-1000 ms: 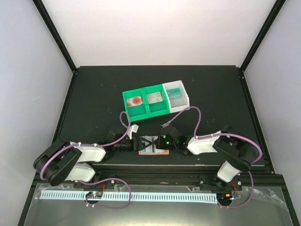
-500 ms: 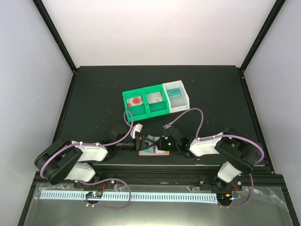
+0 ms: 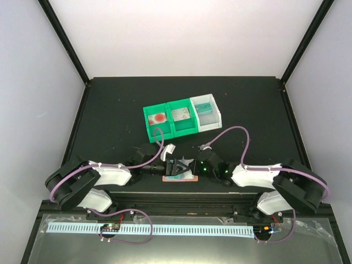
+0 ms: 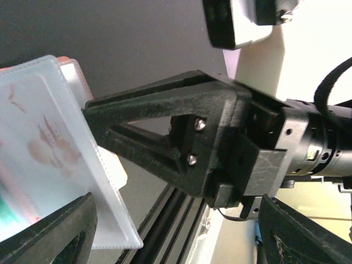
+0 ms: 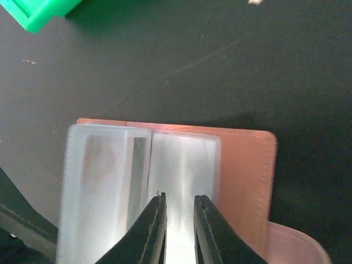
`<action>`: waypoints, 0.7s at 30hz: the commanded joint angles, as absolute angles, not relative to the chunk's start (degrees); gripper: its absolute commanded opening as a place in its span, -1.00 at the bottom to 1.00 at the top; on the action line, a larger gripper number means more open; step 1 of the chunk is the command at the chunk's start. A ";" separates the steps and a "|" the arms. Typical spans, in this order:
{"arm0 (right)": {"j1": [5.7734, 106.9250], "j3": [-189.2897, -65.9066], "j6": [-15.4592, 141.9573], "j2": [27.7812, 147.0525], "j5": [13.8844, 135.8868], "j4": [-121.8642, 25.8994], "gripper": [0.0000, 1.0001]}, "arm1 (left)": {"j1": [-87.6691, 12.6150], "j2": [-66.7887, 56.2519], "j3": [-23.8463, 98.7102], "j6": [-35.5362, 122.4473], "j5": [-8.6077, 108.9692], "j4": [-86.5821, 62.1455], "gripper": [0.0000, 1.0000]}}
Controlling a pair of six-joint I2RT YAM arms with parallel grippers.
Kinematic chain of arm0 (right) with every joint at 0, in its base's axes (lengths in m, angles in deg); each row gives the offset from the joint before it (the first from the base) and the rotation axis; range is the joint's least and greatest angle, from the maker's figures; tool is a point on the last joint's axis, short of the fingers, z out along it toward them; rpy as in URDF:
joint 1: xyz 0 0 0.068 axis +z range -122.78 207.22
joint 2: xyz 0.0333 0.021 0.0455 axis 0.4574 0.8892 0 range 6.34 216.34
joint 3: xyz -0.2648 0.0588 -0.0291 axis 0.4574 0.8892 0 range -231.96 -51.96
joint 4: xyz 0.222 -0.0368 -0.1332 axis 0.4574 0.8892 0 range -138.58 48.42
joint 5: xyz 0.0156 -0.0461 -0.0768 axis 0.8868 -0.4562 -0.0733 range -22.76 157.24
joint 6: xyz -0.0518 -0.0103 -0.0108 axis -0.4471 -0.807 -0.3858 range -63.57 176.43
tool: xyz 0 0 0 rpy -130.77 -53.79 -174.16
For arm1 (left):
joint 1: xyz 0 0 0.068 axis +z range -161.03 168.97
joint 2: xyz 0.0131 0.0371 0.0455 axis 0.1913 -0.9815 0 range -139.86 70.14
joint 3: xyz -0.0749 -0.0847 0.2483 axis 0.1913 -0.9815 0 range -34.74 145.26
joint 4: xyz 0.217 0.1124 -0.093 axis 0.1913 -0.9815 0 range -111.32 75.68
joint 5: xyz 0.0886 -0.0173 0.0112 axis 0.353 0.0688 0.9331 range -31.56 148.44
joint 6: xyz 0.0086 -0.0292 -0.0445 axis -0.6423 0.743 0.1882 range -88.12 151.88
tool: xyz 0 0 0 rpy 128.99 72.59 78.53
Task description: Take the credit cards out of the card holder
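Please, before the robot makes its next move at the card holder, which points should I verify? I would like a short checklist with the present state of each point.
1. The card holder lies open on the table: ok.
2. A card is left to take: ok, one with reddish marks shows in a clear pocket.
3. The left end effector is open: ok, jaws wide.
4. The right end effector grips a card: cannot tell; its jaws are nearly closed over the pocket, with a narrow gap.
5. Clearance between the end effectors: not ok, they crowd together over the holder.
6. The trays have room: cannot tell; each already holds a card.
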State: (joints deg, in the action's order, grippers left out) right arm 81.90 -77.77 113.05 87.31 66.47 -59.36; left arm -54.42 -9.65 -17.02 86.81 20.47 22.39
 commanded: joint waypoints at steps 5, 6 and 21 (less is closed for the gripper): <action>82.24 -75.98 110.95 77.93 56.96 -50.72 -0.70 | -56.80 -11.79 -14.00 86.10 20.73 25.08 0.56; 82.24 -75.96 110.76 77.12 56.94 -50.59 -0.70 | -56.76 -11.45 -14.12 85.58 21.12 24.24 0.55; 82.32 -80.00 107.62 80.19 65.12 -53.12 -0.77 | -54.49 -13.62 -13.58 81.42 27.88 12.62 -0.01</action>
State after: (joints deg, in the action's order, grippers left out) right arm 81.90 -77.59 109.21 78.98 63.41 -52.06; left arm -55.39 -12.27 -15.30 83.51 25.75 15.11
